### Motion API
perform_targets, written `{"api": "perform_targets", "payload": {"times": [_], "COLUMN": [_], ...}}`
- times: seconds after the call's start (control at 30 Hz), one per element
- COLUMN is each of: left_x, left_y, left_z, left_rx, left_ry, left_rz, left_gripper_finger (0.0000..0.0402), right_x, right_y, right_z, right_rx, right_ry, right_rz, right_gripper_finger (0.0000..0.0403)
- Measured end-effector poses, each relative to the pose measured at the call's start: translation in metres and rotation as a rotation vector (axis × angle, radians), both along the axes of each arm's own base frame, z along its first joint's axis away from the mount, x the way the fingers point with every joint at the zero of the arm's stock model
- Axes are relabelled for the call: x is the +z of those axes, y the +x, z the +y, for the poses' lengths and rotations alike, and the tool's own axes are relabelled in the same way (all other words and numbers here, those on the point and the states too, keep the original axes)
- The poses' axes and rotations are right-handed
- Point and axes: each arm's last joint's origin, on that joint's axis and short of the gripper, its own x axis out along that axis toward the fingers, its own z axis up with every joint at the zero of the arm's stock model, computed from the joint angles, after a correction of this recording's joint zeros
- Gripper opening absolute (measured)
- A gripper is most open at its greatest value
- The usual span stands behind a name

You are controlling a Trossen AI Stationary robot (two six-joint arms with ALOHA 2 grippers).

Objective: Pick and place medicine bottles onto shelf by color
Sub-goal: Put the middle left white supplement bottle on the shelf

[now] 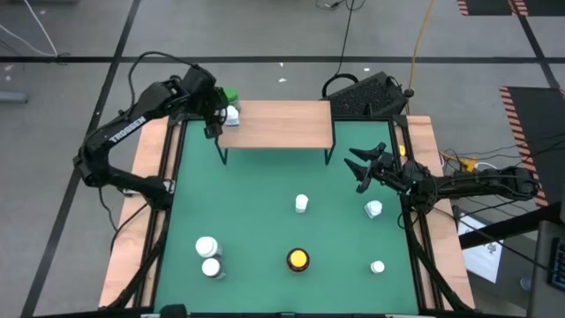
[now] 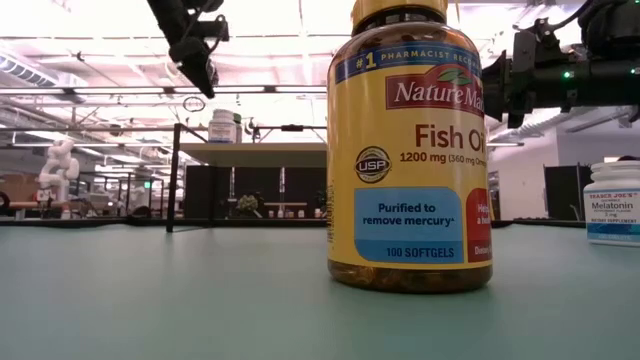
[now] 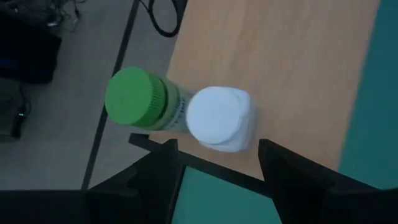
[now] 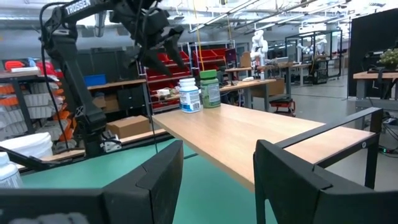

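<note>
From above, the left gripper (image 1: 214, 115) hovers released over two bottles at the shelf's (image 1: 282, 124) left end. Its wrist camera shows the white-capped bottle (image 3: 217, 118) touching the green-capped bottle (image 3: 140, 99), probably light, rigid plastic; grasp the body. The right gripper (image 1: 360, 168) waits unclenched, empty.

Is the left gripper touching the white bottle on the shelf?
Apart. In the right wrist view the left gripper hangs open above the white bottle, with clear background between its fingertips and the cap. The bottle stands on the shelf beside the green-capped bottle.
</note>
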Motion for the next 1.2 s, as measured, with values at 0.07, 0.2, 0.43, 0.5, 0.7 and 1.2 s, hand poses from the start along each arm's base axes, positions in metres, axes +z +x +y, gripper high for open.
{"api": "perform_targets", "payload": {"times": [0.07, 0.2, 0.43, 0.5, 0.7, 1.2], "left_x": [0.004, 0.008, -0.012, -0.023, -0.053, -0.054], "left_y": [-0.004, -0.008, -0.012, -0.012, -0.006, -0.021], "left_z": [-0.009, -0.027, -0.08, -0.101, -0.164, -0.276], "left_rx": [0.015, 0.139, 0.236, 0.227, 0.203, 0.175], "left_ry": [-0.018, -0.123, -0.436, -0.48, -0.565, -0.774], "left_rz": [-0.019, -0.085, 0.07, 0.104, 0.148, 0.092], "left_gripper_finger": [0.0226, 0.0226, 0.0225, 0.0225, 0.0225, 0.0225], "right_x": [0.0, 0.002, 0.005, 0.005, 0.005, 0.017], "right_y": [0.0, 0.0, 0.001, 0.001, 0.002, -0.002], "right_z": [0.0, 0.0, 0.005, 0.006, 0.009, 0.01], "right_rx": [0.0, 0.003, 0.165, 0.195, 0.218, 0.171], "right_ry": [0.0, 0.001, -0.031, -0.03, -0.025, -0.213], "right_rz": [0.0, -0.023, -0.05, -0.052, -0.053, -0.12], "right_gripper_finger": [0.0199, 0.0199, 0.0199, 0.0199, 0.0199, 0.0199]}}
